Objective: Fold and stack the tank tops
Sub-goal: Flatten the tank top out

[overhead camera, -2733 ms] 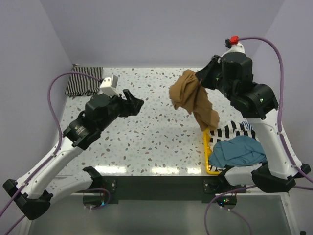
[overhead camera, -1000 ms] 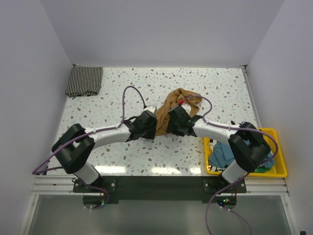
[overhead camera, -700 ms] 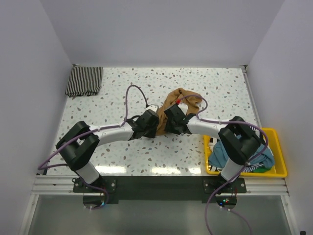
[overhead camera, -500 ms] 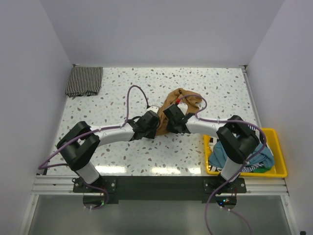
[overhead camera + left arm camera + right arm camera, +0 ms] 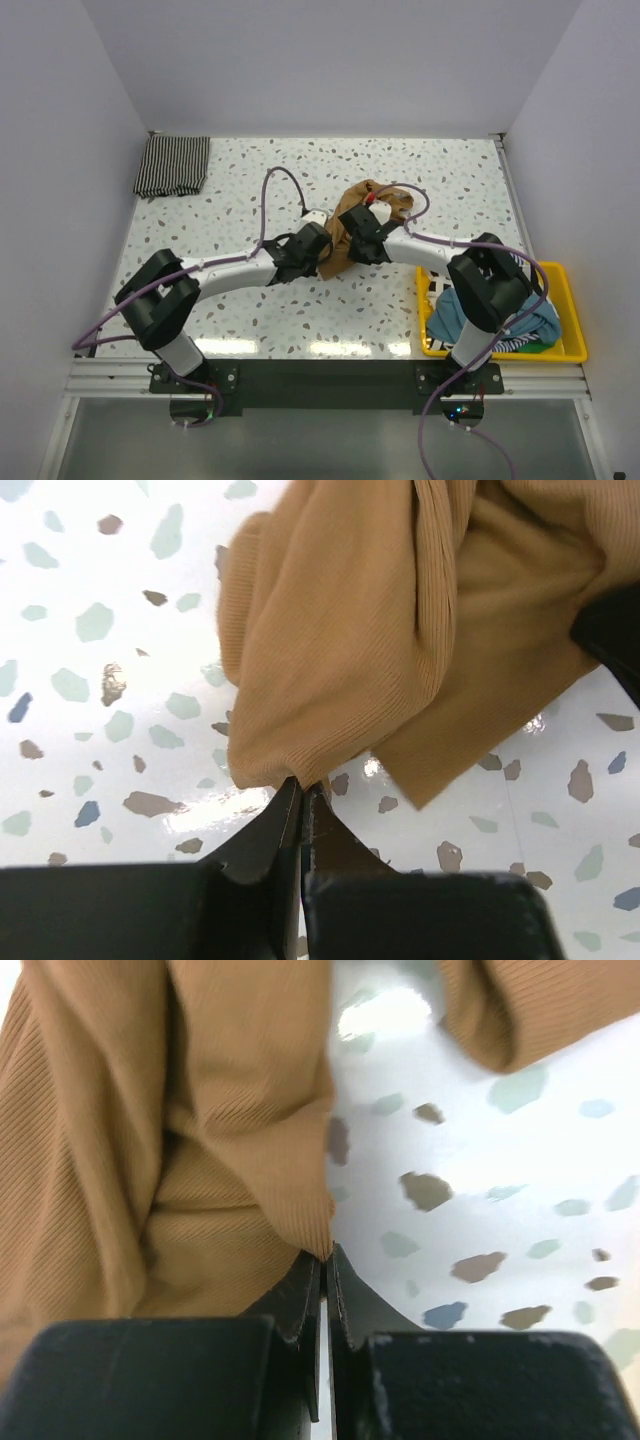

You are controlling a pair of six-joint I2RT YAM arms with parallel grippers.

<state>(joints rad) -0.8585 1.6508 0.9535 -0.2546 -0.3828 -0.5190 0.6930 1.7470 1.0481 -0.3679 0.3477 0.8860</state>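
A tan-brown tank top (image 5: 375, 205) lies crumpled at the middle of the speckled table. My left gripper (image 5: 325, 242) pinches its near left edge; in the left wrist view the jaws (image 5: 302, 785) are shut on a corner of the ribbed tan cloth (image 5: 380, 630). My right gripper (image 5: 352, 232) sits just to the right of it, shut on a fold of the same tan top (image 5: 200, 1130), the fingertips (image 5: 326, 1253) meeting at the hem. A folded thin-striped tank top (image 5: 172, 166) lies at the far left corner.
A yellow basket (image 5: 565, 350) at the near right holds a teal top (image 5: 478, 312) and a broad-striped one, partly hidden by the right arm. Purple cables loop above both arms. The walls close in at left, right and back.
Both grippers have closed on the tan top's near edge. The two arms came down toward the table, and the cloth is bunched closer between them.
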